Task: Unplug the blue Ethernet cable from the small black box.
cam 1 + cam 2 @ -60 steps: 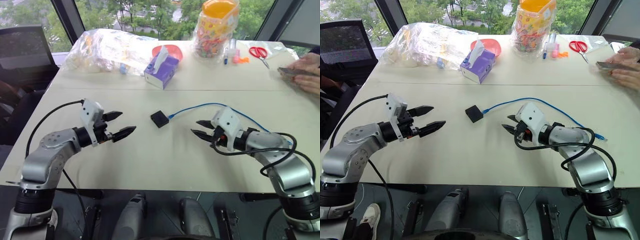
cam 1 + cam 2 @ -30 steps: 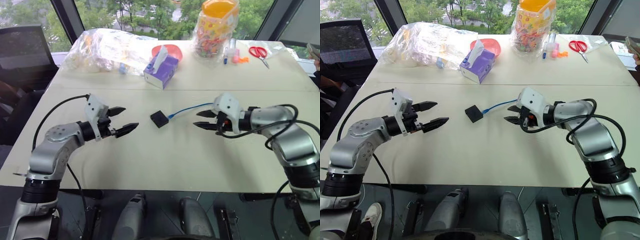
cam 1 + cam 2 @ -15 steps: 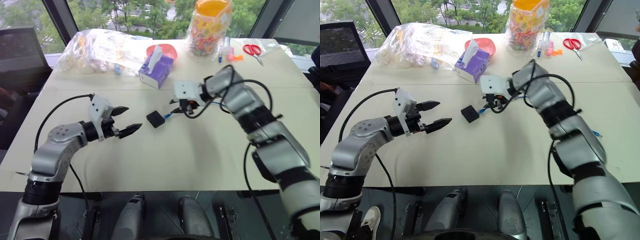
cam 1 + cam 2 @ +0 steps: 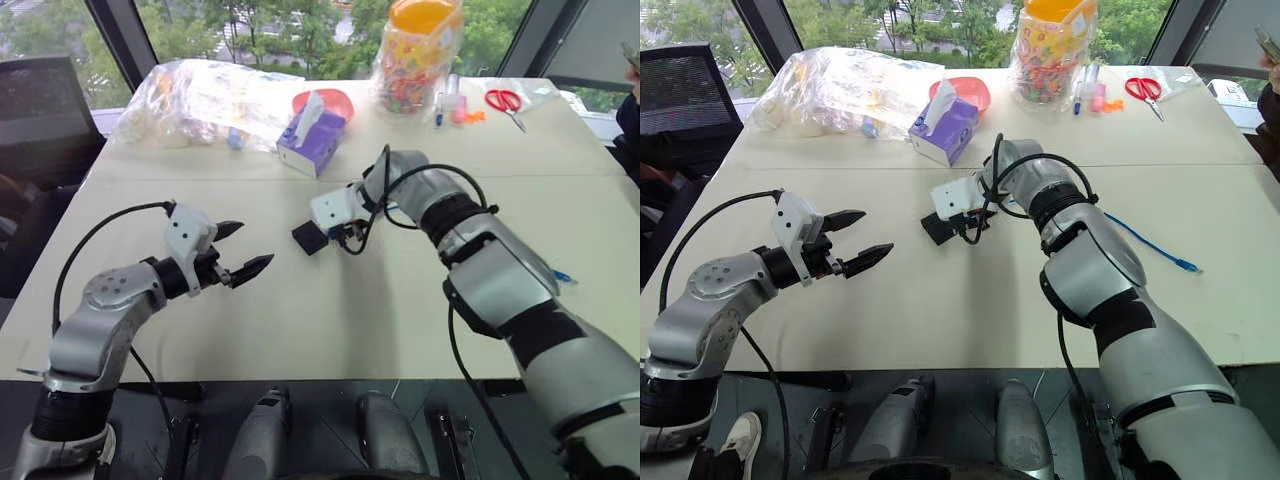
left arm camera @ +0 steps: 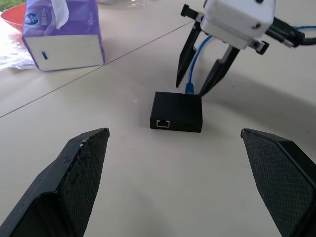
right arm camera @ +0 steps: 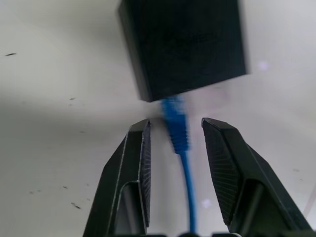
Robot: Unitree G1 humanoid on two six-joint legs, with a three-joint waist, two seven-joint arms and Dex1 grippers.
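1. Near the middle of the pale bench [image 4: 400, 330], the small black box [image 5: 177, 111] lay flat, with the blue Ethernet cable [image 6: 178, 136] plugged into the side facing away from the left arm.
2. From that plug the cable ran back under the right arm and trailed across the bench toward the right edge [image 4: 1150, 244].
3. Over the plug the right pincer [image 6: 176, 132] pointed steeply down, its two fingers astride the connector just behind the box, one on each side. They stood slightly apart with a gap on either side of the plug, not yet pinching it; that straddle looked meant to line up a squeeze on the connector itself rather than on the loose cord.
4. Well short of the box, the left pincer [image 4: 238, 252] hovered with its fingers spread wide and empty, aimed at the box's near side, where a free port showed. It seemed placed to steady the box if the pull dragged it.
5. Farther back, a purple tissue box [image 4: 317, 140] stood clear of the work.
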